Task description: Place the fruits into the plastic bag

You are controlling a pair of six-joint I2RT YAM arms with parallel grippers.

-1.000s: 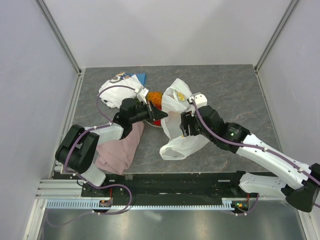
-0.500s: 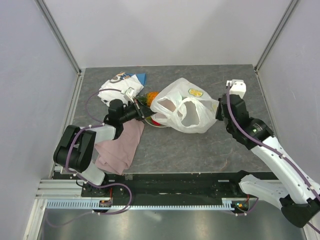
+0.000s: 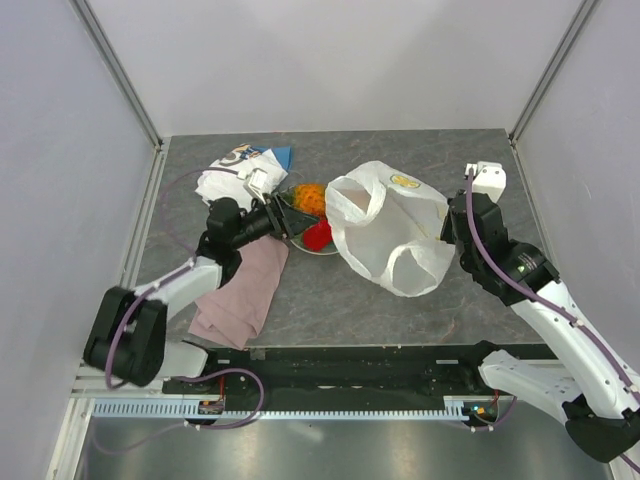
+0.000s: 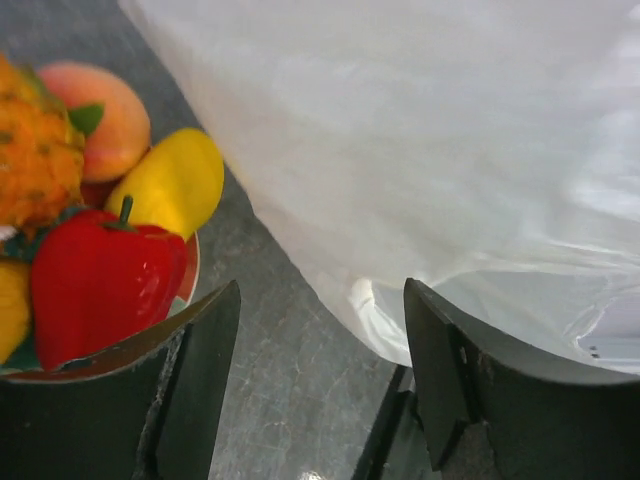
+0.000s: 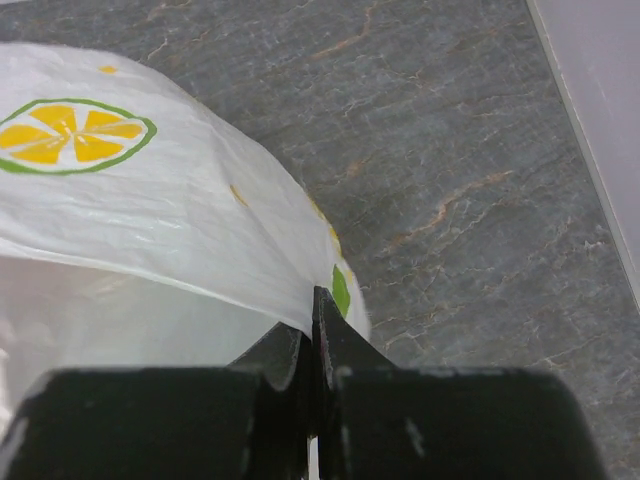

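The fruits (image 3: 310,203) sit on a plate (image 4: 189,274) — just left of the plastic bag (image 3: 385,232).

open left pincer (image 4: 320,385) between fruits (image 4: 110,240) and plastic bag (image 4: 430,150).

No lettering reads clearly. The white folded cloth (image 3: 222,181) carries a dark curled mark, perhaps a numeral, too small to tell. The translucent white plastic bag (image 3: 385,240) bears a lemon-slice print, small yellow marks and a green leaf-like print.
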